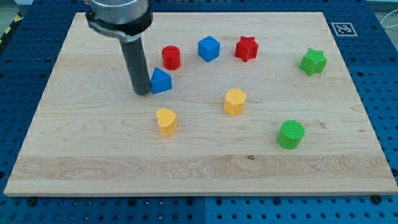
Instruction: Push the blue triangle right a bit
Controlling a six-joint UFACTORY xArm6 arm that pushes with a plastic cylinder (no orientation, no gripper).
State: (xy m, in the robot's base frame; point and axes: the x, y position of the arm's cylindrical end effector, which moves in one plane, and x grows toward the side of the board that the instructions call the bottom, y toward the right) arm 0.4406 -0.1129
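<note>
Blue plastic, the small blue triangle block (pixel 161 81) sits touching the right side of my tip (pixel 142 93), the lower end of the straight dark rod that serves here in place of a claw; since the rod has no jaws, there is nothing to be apart, together or clamped, and it only presses sideways. My tip stands on the view's left of the triangle, which I judge to be the right side to push from, since the task wants the block carried rightward. Just above and to the right of my tip is the red cylinder block (pixel 171 57), near the triangle but apart from it, so a further push should run level to avoid nudging it. Farther right along the top stand the blue cube block (pixel 209 48) and the red star block (pixel 247 48), and well off to the right the green star block (pixel 313 61). Below and right of my tip lie the yellow heart block (pixel 166 122), the yellow hexagonal block (pixel 235 101) and the green cylinder block (pixel 291 134). All rest on a pale wooden bench (pixel 93 155) with visible grain, laid on a blue perforated base (pixel 18 74); a black-and-white marker tag (pixel 342 28) sits at its top right corner.
</note>
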